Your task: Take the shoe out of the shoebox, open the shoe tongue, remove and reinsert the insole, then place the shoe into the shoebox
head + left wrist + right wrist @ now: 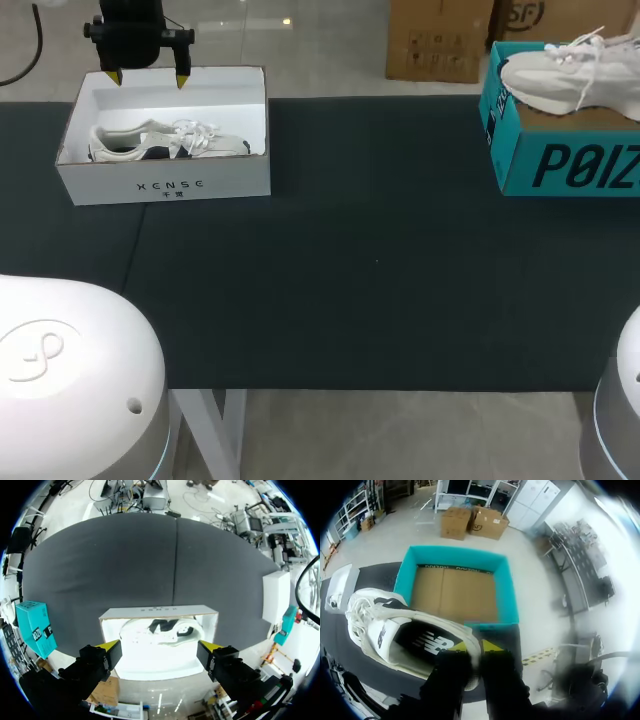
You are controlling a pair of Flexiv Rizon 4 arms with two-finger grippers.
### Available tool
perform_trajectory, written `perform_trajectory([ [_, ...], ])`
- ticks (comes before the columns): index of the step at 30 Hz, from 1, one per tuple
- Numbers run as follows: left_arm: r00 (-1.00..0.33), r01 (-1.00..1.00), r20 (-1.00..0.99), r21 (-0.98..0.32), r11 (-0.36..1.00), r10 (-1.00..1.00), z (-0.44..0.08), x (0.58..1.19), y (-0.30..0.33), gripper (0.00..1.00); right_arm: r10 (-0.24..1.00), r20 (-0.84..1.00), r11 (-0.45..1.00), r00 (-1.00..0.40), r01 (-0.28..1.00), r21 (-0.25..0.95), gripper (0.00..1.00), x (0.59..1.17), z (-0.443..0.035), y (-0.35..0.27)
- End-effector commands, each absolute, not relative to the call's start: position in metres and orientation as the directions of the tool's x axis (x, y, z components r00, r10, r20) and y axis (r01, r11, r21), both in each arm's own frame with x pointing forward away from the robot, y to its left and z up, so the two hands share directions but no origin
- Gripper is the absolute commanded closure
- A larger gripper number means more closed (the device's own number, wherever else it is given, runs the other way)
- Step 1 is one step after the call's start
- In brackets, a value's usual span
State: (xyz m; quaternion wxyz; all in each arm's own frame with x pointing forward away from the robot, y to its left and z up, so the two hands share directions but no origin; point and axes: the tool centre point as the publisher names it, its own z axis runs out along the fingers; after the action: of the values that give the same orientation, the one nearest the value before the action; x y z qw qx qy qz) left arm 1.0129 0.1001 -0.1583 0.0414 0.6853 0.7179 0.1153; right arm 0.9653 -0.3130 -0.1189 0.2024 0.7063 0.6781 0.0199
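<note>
A teal shoebox [560,165] stands at the table's far right. A white sneaker [565,75] hangs over its open top. In the right wrist view my right gripper [476,646] is shut on the heel collar of this sneaker [395,630], which hangs over the near wall of the teal box [507,590]; the box's brown floor is bare. A white shoebox [165,185] at the far left holds another white sneaker [150,140]. My left gripper [148,78] hovers open above that box's far rim, its fingers [107,647] apart with box [160,611] and sneaker [160,630] ahead of them.
A black cover [380,260] spreads over the table between the two boxes. The white bases of my arms [70,370] stand at the near edge, left and right.
</note>
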Motion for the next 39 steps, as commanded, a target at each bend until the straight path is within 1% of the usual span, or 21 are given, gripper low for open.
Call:
perform_trajectory([
  [1, -0.057, 0.974, 0.101, 0.223, 0.033, 0.993, -0.158, 1.013, 0.1, 0.0, 0.967, -0.233, 0.08, 0.104, 0.745, 0.662, 1.0, 0.901, -0.106, -0.287],
  [4, -0.057, 0.974, 0.101, 0.223, 0.033, 0.993, -0.158, 1.013, 0.1, 0.0, 0.969, -0.219, 0.07, 0.116, 0.719, 0.691, 1.0, 0.883, -0.104, -0.273],
  [9, -0.057, 0.974, 0.101, 0.223, 0.033, 0.993, -0.158, 1.013, 0.1, 0.0, 0.97, -0.221, 0.1, 0.102, 0.662, 0.743, 1.0, 0.86, -0.105, -0.247],
  [15, -0.057, 0.974, 0.101, 0.223, 0.033, 0.993, -0.158, 1.013, 0.1, 0.0, 0.977, -0.208, 0.14, 0.041, 0.613, 0.778, 1.0, 0.838, -0.124, -0.213],
  [29, -0.057, 0.974, 0.101, 0.223, 0.033, 0.993, -0.158, 1.013, 0.1, 0.0, 0.966, -0.224, 0.255, -0.129, 0.616, 0.745, 1.0, 0.813, -0.178, -0.124],
  [35, -0.057, 0.974, 0.101, 0.223, 0.033, 0.993, -0.158, 1.013, 0.1, 0.0, 0.953, -0.275, 0.29, -0.125, 0.635, 0.716, 1.0, 0.81, -0.202, -0.099],
  [39, -0.057, 0.974, 0.101, 0.223, 0.033, 0.993, -0.158, 1.013, 0.1, 0.0, 0.95, -0.293, 0.287, -0.105, 0.658, 0.696, 1.0, 0.811, -0.223, -0.088],
])
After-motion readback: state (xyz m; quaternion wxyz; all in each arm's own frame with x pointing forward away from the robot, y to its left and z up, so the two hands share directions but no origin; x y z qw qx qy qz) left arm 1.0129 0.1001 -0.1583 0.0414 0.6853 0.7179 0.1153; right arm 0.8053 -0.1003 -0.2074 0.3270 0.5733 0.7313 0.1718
